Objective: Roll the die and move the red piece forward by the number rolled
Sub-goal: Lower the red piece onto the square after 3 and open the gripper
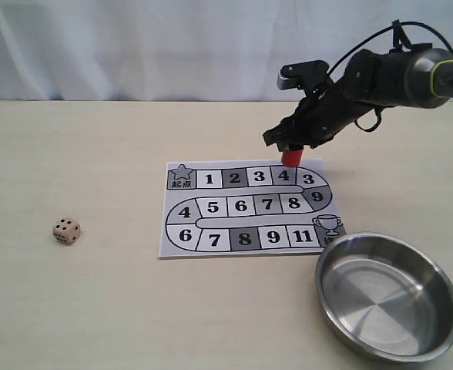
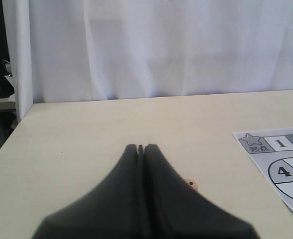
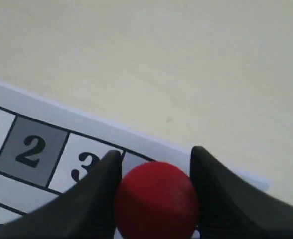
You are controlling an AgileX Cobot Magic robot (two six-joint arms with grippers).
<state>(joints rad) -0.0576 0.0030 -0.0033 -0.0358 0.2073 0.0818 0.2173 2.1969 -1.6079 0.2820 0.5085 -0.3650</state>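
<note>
The red piece (image 1: 290, 158) hangs just above the board (image 1: 246, 208), over square 4 in its top row, and my right gripper (image 1: 290, 148) is shut on it. Up close, the red piece (image 3: 156, 199) fills the gap between the two black fingers (image 3: 99, 191), with squares 2 and 3 beside them. The die (image 1: 66, 230) rests on the bare table left of the board, four pips on top. My left gripper (image 2: 141, 148) is shut and holds nothing. A corner of the die (image 2: 191, 183) peeks out behind its fingers.
A round steel bowl (image 1: 387, 294) sits at the front right, touching the board's lower right corner. A white curtain hangs behind the table. The right arm (image 1: 388, 77) reaches in from the upper right.
</note>
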